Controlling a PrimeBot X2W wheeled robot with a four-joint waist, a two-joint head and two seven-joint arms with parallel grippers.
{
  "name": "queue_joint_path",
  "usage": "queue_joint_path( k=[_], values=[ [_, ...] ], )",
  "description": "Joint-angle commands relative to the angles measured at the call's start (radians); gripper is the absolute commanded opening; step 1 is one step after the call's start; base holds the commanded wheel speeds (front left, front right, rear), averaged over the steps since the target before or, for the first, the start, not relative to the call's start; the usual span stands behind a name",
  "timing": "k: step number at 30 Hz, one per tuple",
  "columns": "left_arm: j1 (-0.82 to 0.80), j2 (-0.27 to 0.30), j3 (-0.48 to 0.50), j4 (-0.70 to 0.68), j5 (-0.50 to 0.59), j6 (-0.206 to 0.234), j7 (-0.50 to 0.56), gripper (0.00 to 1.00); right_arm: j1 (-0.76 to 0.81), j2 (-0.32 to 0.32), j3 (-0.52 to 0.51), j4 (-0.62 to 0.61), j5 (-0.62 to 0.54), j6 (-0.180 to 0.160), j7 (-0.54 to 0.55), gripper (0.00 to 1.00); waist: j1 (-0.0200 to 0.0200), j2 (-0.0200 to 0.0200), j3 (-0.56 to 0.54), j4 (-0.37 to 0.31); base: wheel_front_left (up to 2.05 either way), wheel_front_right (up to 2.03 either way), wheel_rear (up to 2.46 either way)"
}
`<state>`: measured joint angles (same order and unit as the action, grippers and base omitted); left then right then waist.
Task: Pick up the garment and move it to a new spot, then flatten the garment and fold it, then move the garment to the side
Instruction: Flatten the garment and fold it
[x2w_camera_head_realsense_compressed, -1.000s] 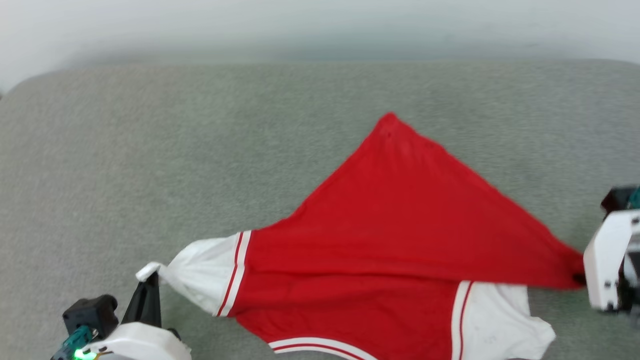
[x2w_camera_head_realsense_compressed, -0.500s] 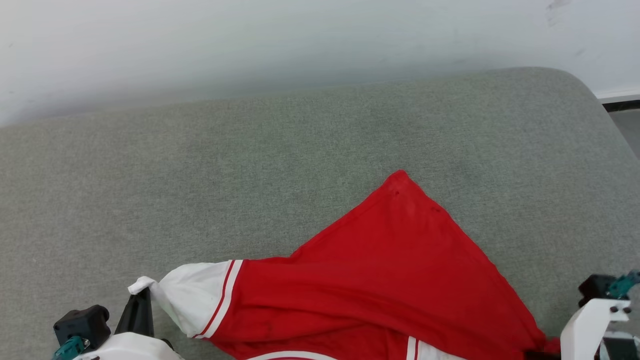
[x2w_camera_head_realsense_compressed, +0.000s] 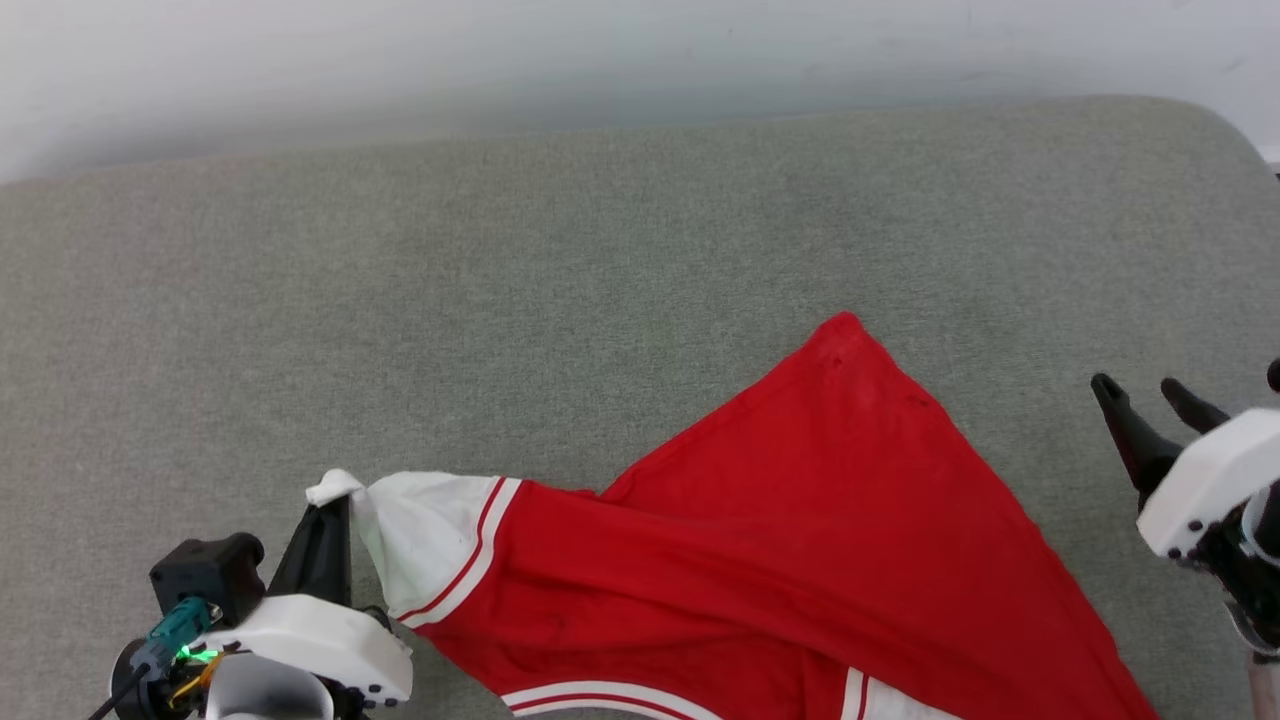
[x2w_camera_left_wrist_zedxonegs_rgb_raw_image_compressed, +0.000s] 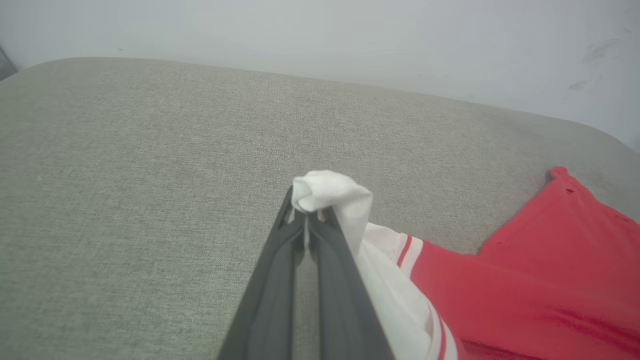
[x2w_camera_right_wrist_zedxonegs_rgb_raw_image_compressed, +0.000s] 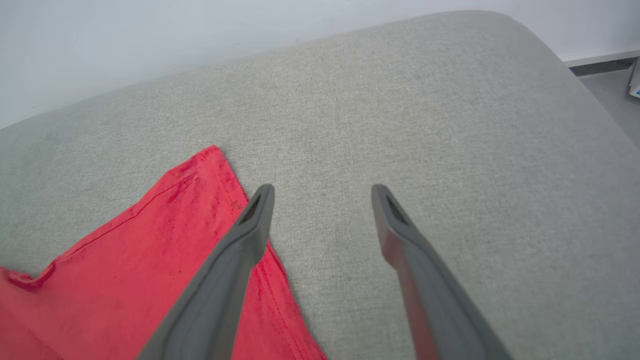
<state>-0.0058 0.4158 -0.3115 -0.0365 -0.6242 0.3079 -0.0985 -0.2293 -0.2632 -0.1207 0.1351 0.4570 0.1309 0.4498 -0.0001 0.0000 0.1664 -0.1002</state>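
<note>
The garment (x2w_camera_head_realsense_compressed: 790, 540), a red T-shirt with white sleeves and striped trim, lies spread on the grey-green cushion at the lower middle and right of the head view, one corner pointing away from me. My left gripper (x2w_camera_head_realsense_compressed: 335, 500) at the lower left is shut on the bunched tip of the white sleeve (x2w_camera_left_wrist_zedxonegs_rgb_raw_image_compressed: 330, 192), pulling it taut. Over bare cushion to the right of the shirt, my right gripper (x2w_camera_head_realsense_compressed: 1145, 392) hovers open with nothing between its fingers (x2w_camera_right_wrist_zedxonegs_rgb_raw_image_compressed: 255, 220). The red hem (x2w_camera_right_wrist_zedxonegs_rgb_raw_image_compressed: 200, 220) lies just left of them.
The grey-green cushion (x2w_camera_head_realsense_compressed: 500, 300) stretches wide behind and left of the shirt. A pale wall (x2w_camera_head_realsense_compressed: 600, 60) backs it. The cushion's rounded right end (x2w_camera_right_wrist_zedxonegs_rgb_raw_image_compressed: 550, 65) drops to a grey floor (x2w_camera_right_wrist_zedxonegs_rgb_raw_image_compressed: 610, 95).
My right gripper has let go of the shirt's right corner, opened and lifted up. That corner now lies slack. The left gripper keeps its hold on the sleeve. The head camera has shifted.
</note>
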Motion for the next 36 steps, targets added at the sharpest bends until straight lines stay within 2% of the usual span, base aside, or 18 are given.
queue_joint_path(
  k=[1,5,12,16,21,27,28,29,30,36],
  values=[
    [-0.032,-0.002,-0.005,-0.010,0.013,-0.005,0.001,0.00,-0.062,-0.007,0.019,0.027,0.003,0.000,-0.012,1.00,0.0001,0.0000,0.038,0.022,0.00,0.00,0.00],
    [-0.075,-0.011,-0.022,-0.015,0.022,-0.016,-0.001,0.00,-0.172,-0.038,0.083,0.097,0.025,0.000,0.048,1.00,0.0001,0.0000,0.080,0.051,0.00,0.00,0.00],
    [-0.169,-0.036,-0.051,-0.004,0.037,-0.044,-0.014,0.00,-0.376,-0.089,0.209,0.229,0.054,0.000,0.285,1.00,0.0001,0.0000,0.174,0.109,0.00,0.00,0.00],
    [-0.218,-0.051,-0.059,0.016,0.036,-0.061,-0.023,0.00,-0.468,-0.095,0.279,0.288,0.058,0.000,0.364,1.00,0.0001,0.0000,0.216,0.140,0.00,0.00,0.00],
    [-0.255,-0.067,-0.074,0.036,0.041,-0.077,-0.034,0.00,-0.517,-0.096,0.369,0.342,0.073,0.000,0.398,1.00,0.0001,0.0000,0.244,0.162,0.00,0.00,0.00],
    [-0.277,-0.086,-0.090,0.076,0.033,-0.095,-0.049,0.00,-0.514,-0.111,0.521,0.438,0.129,0.000,0.500,1.00,0.0001,0.0000,0.255,0.181,0.00,0.00,0.00],
    [-0.279,-0.088,-0.091,0.082,0.033,-0.096,-0.052,0.00,-0.512,-0.115,0.539,0.449,0.137,0.000,0.512,0.85,0.0001,0.0000,0.255,0.183,0.00,0.00,0.00],
    [-0.281,-0.092,-0.092,0.088,0.031,-0.097,-0.054,0.00,-0.511,-0.118,0.552,0.460,0.145,0.001,0.521,0.24,0.0001,0.0000,0.254,0.186,0.00,0.00,0.00],
    [-0.282,-0.094,-0.093,0.094,0.029,-0.101,-0.056,0.00,-0.511,-0.121,0.563,0.469,0.152,0.001,0.525,0.00,0.0001,0.0000,0.252,0.188,0.00,0.00,0.00],
    [-0.282,-0.085,-0.089,0.126,0.016,-0.109,-0.053,0.00,-0.559,-0.139,0.572,0.458,0.185,0.000,0.401,0.00,0.0001,0.0000,0.218,0.187,0.00,0.00,0.00]
  ],
)
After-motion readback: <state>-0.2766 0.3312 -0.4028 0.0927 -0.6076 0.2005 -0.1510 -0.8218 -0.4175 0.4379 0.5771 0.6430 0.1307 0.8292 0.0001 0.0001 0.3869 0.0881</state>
